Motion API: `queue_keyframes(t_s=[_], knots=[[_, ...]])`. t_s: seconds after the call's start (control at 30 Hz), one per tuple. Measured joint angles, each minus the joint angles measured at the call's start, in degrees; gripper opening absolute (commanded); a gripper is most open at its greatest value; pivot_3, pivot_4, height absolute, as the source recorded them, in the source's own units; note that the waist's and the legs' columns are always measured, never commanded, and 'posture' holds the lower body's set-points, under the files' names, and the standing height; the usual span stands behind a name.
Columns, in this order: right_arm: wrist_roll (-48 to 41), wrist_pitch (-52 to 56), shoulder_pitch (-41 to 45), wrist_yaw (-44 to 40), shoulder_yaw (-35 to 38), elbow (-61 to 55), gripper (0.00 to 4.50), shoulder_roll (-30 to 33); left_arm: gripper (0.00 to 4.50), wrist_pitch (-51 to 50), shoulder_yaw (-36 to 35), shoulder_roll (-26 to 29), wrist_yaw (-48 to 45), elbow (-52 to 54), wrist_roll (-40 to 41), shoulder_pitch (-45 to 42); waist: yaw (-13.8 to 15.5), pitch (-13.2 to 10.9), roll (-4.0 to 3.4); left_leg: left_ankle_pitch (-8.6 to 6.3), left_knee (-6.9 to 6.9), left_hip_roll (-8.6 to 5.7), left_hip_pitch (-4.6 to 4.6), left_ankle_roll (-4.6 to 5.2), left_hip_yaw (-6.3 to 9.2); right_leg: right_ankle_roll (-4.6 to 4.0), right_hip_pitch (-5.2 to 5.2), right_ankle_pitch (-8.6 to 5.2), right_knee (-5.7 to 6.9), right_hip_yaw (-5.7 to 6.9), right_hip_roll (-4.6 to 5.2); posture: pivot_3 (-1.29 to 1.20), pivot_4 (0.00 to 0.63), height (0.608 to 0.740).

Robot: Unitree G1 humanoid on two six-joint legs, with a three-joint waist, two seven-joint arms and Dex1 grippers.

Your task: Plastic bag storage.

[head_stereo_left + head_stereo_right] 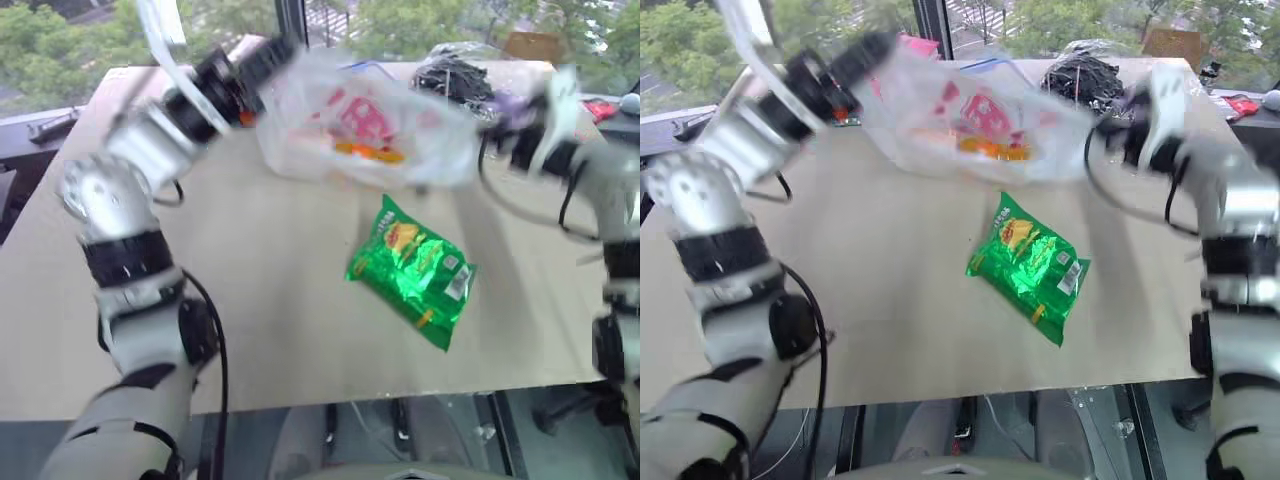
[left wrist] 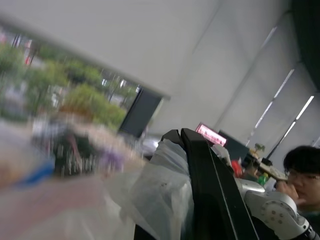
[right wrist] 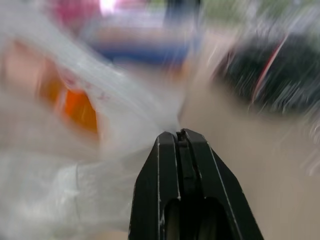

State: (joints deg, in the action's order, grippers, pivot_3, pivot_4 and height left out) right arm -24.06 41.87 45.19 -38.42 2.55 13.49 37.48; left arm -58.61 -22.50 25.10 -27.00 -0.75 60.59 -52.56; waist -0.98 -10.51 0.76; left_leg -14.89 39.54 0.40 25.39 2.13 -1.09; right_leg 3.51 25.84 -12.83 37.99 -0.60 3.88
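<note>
- Head views: bag (image 1: pixel 365 125) stretched between my two arms above the far half of the tabletop (image 1: pixel 270 300), lifted, sagging in the middle. Red print on it, something orange showing through.
- Left gripper (image 1: pixel 268 55) at the bag's left edge, right gripper (image 1: pixel 1118 118) at its right edge; the white strip at the left arm is its wrist camera bracket.
- Green snack packet (image 1: pixel 412 270) lies flat on the tabletop, nearer me than the bag, apart from it. Clear bag of black cables (image 1: pixel 1080 72) sits at the far edge behind.
- Left wrist view: my fingers (image 2: pixel 200 165) clenched with thin white film bunched against them, so grasping the bag. A person sits in the background.
- Right wrist view: fingers (image 3: pixel 182 165) pressed together; the film runs up to their tips, so I judge a pinch on the edge, blurred.
- Handling guess: very light, limp, slippery, crinkly; tears if yanked. No stiffness, it will billow and droop. Best held at handle loops or gathered edges, a firm pinch on bunched film, not a single layer.
</note>
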Motion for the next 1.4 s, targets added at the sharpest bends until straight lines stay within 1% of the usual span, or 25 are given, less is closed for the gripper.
queue_keyframes(t_s=[0.07,0.17,0.23,0.3,0.4,0.43,0.5,0.57,0.6,0.63,0.7,0.8,0.9,0.93,1.03,1.1,1.17,1.2,1.23,1.27,1.33,1.4], knots=[[1.38,1.52,-3.15,2.04,-0.12,-3.67,0.00,0.46,0.03,-0.21,0.47,-2.18,2.81,2.37,0.71,1.08,0.24,0.00,0.00,0.01,0.21,-0.13,-0.15,0.03,-0.09,0.17,-0.14,0.16,0.05,-0.11,0.02,0.00,0.150,0.740],[6.78,-1.78,-3.74,3.72,-1.76,-4.77,0.82,4.52,0.00,0.36,2.54,-4.00,4.63,2.96,0.29,1.09,0.22,0.00,0.00,-0.07,0.21,-0.31,-1.35,0.46,-0.21,0.27,-1.41,0.30,-0.26,-0.20,-0.05,0.00,0.150,0.740],[7.75,-1.65,-5.72,4.75,-0.34,-7.48,1.75,5.83,0.00,0.90,2.75,-4.28,4.85,2.98,0.26,1.09,0.18,0.00,0.03,-0.12,0.20,-0.24,-1.87,0.54,-0.18,0.27,-1.99,0.29,-0.41,-0.19,-0.16,0.00,0.150,0.740],[5.73,2.48,-9.32,6.58,3.78,-13.82,2.55,5.40,0.00,1.49,2.82,-4.35,4.74,2.93,0.21,1.13,0.25,0.01,0.04,-0.12,0.18,-0.19,-1.86,0.54,-0.14,0.26,-1.99,0.29,-0.38,-0.19,-0.17,0.00,0.150,0.740],[-4.86,18.00,-15.91,9.07,15.64,-30.25,2.55,2.85,0.00,2.38,3.50,-4.29,4.56,2.22,-0.89,1.07,0.50,0.02,0.03,-0.06,0.18,-0.06,-1.68,0.45,-0.09,0.25,-1.82,0.30,-0.34,-0.15,-0.16,0.00,0.150,0.740],[-9.29,23.79,-17.57,10.06,20.05,-36.46,2.55,0.95,0.00,2.88,3.57,-4.25,4.45,1.73,-1.23,1.02,0.53,0.02,0.04,0.00,0.17,-0.05,-1.63,0.34,-0.08,0.25,-1.78,0.30,-0.39,-0.15,-0.16,0.00,0.150,0.740],[-15.27,32.27,-20.22,12.07,25.88,-45.62,2.55,-2.76,0.00,3.46,3.97,-4.25,4.16,0.66,-2.05,0.95,0.41,0.04,0.06,-0.05,0.13,-0.05,-1.64,0.41,-0.10,0.25,-1.79,0.30,-0.47,-0.17,-0.16,0.00,0.150,0.740],[-20.11,41.94,-23.21,14.88,29.48,-53.67,2.55,-7.61,0.00,4.11,4.49,-4.24,3.96,-0.71,-3.06,0.93,0.35,0.06,0.08,-0.14,0.10,-0.12,-1.66,0.58,-0.16,0.27,-1.77,0.31,-0.42,-0.21,-0.08,0.00,0.150,0.740],[-20.48,44.34,-23.28,16.40,31.42,-55.61,2.55,-10.79,0.00,4.16,4.70,-4.23,3.64,-0.87,-3.13,0.93,0.37,0.11,0.16,-0.15,0.07,-0.14,-1.70,0.59,-0.15,0.27,-1.79,0.31,-0.41,-0.19,-0.07,0.00,0.150,0.740],[-21.11,46.97,-24.69,18.95,33.34,-59.05,2.55,-17.21,0.00,4.40,4.90,-4.24,3.33,-0.98,-3.28,0.93,0.41,0.21,0.29,-0.15,0.05,-0.11,-1.72,0.59,-0.07,0.26,-1.80,0.30,-0.39,-0.12,-0.13,0.00,0.150,0.740],[-21.63,49.78,-28.42,22.15,32.34,-61.91,2.55,-23.44,0.00,4.44,5.23,-4.26,2.92,-0.98,-3.60,0.93,0.39,0.20,0.24,-0.14,0.02,-0.11,-1.70,0.58,-0.09,0.25,-1.76,0.30,-0.36,-0.15,-0.15,0.00,0.150,0.740],[-20.22,50.26,-31.34,27.68,31.03,-63.75,2.55,-28.71,0.00,4.44,5.85,-4.25,2.28,-0.98,-4.21,0.94,0.34,0.20,0.24,-0.14,0.02,-0.18,-1.67,0.58,-0.17,0.26,-1.69,0.30,-0.36,-0.25,-0.08,0.00,0.150,0.740],[-19.07,50.26,-33.64,30.54,29.71,-65.14,2.55,-30.24,0.00,4.41,6.17,-4.25,2.08,-0.95,-4.24,0.95,0.36,0.20,0.24,-0.14,0.00,-0.20,-1.67,0.58,-0.15,0.26,-1.69,0.30,-0.38,-0.22,-0.06,0.00,0.150,0.740],[-18.94,50.26,-35.62,31.40,29.05,-65.97,2.55,-31.17,0.00,4.40,6.25,-4.24,2.04,-0.89,-4.25,0.96,0.36,0.20,0.24,-0.14,-0.03,-0.20,-1.68,0.58,-0.13,0.26,-1.69,0.29,-0.40,-0.19,-0.08,0.00,0.150,0.740],[-18.91,50.26,-38.86,32.46,27.84,-66.66,2.55,-31.96,0.00,4.37,6.68,-4.20,2.03,-0.71,-4.33,1.04,0.28,0.20,0.24,-0.14,-0.07,-0.21,-1.68,0.58,-0.15,0.26,-1.66,0.29,-0.40,-0.21,-0.10,0.00,0.150,0.740],[-19.08,50.26,-39.34,32.78,28.08,-66.74,2.55,-32.38,0.00,4.29,6.99,-4.20,2.03,-0.37,-4.33,1.06,0.20,0.19,0.24,-0.14,-0.06,-0.20,-1.69,0.58,-0.18,0.26,-1.66,0.29,-0.40,-0.25,-0.09,0.00,0.150,0.740],[-20.28,50.27,-38.69,32.71,31.13,-67.54,3.05,-33.07,0.00,4.25,7.08,-4.19,2.07,-0.10,-4.32,1.06,0.23,0.19,0.24,-0.14,-0.06,-0.19,-1.69,0.58,-0.16,0.26,-1.66,0.29,-0.39,-0.24,-0.10,0.00,0.150,0.740],[-21.63,50.26,-38.08,32.49,33.37,-68.50,3.39,-33.28,0.00,4.25,7.08,-4.19,2.12,-0.09,-4.33,1.06,0.26,0.20,0.24,-0.14,-0.07,-0.18,-1.69,0.58,-0.15,0.26,-1.66,0.29,-0.39,-0.22,-0.10,0.00,0.150,0.740],[-23.93,50.25,-38.11,32.10,35.31,-69.90,3.96,-33.42,0.00,4.22,7.09,-4.19,2.14,-0.04,-4.32,1.07,0.25,0.19,0.24,-0.14,-0.08,-0.18,-1.68,0.58,-0.13,0.26,-1.67,0.29,-0.41,-0.20,-0.12,0.00,0.150,0.740],[-25.81,50.25,-38.60,32.06,36.32,-70.83,4.40,-33.84,0.00,4.19,7.09,-4.18,2.17,-0.02,-4.30,1.08,0.25,0.19,0.24,-0.14,-0.10,-0.16,-1.68,0.58,-0.12,0.26,-1.67,0.29,-0.44,-0.19,-0.13,0.00,0.150,0.740],[-28.06,50.26,-39.89,32.72,36.91,-71.32,4.46,-36.02,0.00,4.09,7.10,-4.21,2.21,-0.01,-4.30,1.09,0.24,0.20,0.24,-0.14,-0.12,-0.15,-1.68,0.58,-0.13,0.26,-1.67,0.29,-0.46,-0.19,-0.14,0.00,0.150,0.740],[-32.10,50.26,-42.19,35.22,37.95,-71.47,4.46,-39.27,0.00,4.00,7.20,-4.27,2.24,0.01,-4.27,1.12,0.24,0.20,0.25,-0.15,-0.13,-0.14,-1.67,0.58,-0.14,0.26,-1.67,0.29,-0.47,-0.21,-0.13,0.00,0.150,0.740]])
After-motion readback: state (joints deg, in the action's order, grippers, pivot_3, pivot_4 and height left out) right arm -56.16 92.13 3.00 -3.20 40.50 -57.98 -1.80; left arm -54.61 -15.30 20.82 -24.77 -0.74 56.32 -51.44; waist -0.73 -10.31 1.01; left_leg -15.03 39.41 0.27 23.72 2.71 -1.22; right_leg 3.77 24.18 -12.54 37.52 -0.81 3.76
